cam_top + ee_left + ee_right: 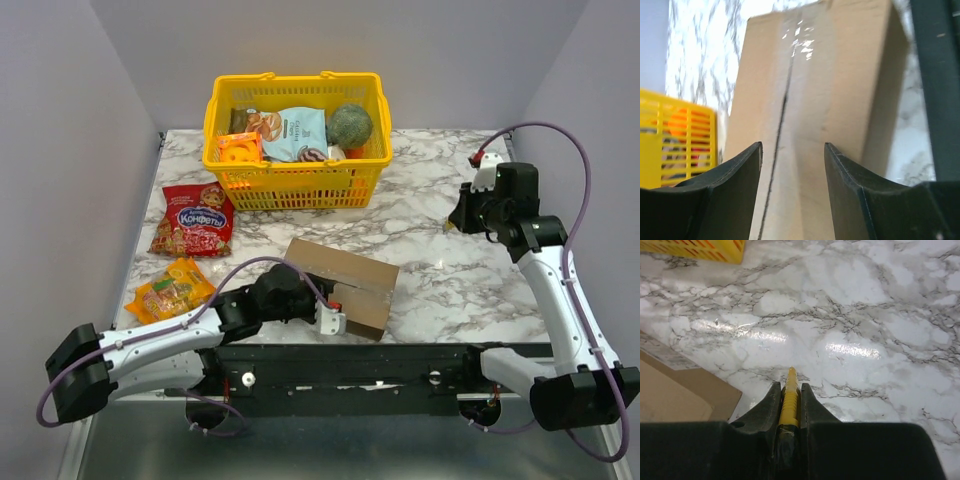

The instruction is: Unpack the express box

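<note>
bare marble table point(450, 265) stands open right of the express box point(345, 280). the yellow basket point(300, 190) walls off the far edge; a red packet point(193, 220) and an orange packet point(172, 288) crowd the left side.

The red candy bag point(192, 220), at the left of the top view, carries the Cyrillic word "Конфеты" in white on a blue band. Print on the pale blue packet point(298, 132) in the yellow basket point(300, 185) is too small to read. The strip label on the express box point(685, 395), at the left of the right wrist view, is blurred.
</note>
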You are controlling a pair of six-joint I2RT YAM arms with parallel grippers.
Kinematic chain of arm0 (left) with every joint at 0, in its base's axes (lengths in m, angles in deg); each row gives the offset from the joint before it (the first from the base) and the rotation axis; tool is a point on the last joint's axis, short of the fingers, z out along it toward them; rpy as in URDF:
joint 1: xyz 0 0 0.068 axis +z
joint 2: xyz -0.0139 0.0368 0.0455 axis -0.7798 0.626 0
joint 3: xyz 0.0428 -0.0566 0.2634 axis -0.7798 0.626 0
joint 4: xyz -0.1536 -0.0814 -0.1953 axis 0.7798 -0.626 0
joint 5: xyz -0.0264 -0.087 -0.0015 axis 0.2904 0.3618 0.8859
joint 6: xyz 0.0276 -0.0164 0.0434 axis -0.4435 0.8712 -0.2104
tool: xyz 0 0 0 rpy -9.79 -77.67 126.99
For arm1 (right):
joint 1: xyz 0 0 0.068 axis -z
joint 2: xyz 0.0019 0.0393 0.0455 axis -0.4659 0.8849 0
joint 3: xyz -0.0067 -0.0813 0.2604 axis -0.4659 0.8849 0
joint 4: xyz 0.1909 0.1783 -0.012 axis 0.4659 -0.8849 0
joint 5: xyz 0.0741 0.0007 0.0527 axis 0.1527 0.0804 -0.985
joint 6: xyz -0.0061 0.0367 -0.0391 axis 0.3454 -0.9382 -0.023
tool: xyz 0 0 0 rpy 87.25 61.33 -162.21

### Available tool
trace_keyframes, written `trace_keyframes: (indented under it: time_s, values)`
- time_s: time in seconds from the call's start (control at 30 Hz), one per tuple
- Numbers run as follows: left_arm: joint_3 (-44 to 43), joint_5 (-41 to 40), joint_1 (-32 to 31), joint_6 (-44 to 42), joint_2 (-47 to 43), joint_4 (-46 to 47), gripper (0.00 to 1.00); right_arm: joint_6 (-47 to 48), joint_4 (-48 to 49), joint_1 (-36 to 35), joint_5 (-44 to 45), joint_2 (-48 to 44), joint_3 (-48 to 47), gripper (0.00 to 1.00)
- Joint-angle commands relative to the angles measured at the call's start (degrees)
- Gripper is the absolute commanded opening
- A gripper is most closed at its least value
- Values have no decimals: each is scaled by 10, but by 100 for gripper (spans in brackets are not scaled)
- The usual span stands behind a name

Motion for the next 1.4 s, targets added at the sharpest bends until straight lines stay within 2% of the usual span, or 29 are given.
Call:
trace_keyframes:
  time_s: [0.0,0.13,0.23,0.33,0.37,0.47,0.6,0.73,0.83,0.93,1.07,1.37]
  values:
    - [-49,-110,0,41,57,17,59,2,-7,53,-137,-4,37,0]
    - [-108,-147,1,93,104,-35,59,-14,-7,84,-192,-7,61,0]
    - [-161,-139,1,100,127,-79,59,-4,-8,84,-237,-19,77,0]
    - [-239,-98,10,109,139,-147,61,50,-27,84,-291,-38,95,0]
    - [-277,-96,12,114,145,-166,61,67,-28,84,-316,-42,104,0]
    - [-318,-107,28,119,161,-227,61,100,-37,78,-329,-40,138,0]
    - [-307,-121,79,100,152,-233,61,136,-43,57,-320,-26,154,0]
    - [-321,-123,142,100,145,-231,62,147,-48,-32,-314,-6,154,0]
    - [-325,-125,186,98,140,-219,62,135,-44,-72,-300,38,140,0]
    - [-321,-125,207,104,130,-206,62,120,-15,-79,-288,71,116,0]
    - [-288,-114,211,108,109,-201,63,118,14,-94,-268,125,65,0]
    - [-264,-104,211,122,89,-218,63,84,15,-147,-285,254,-72,0]
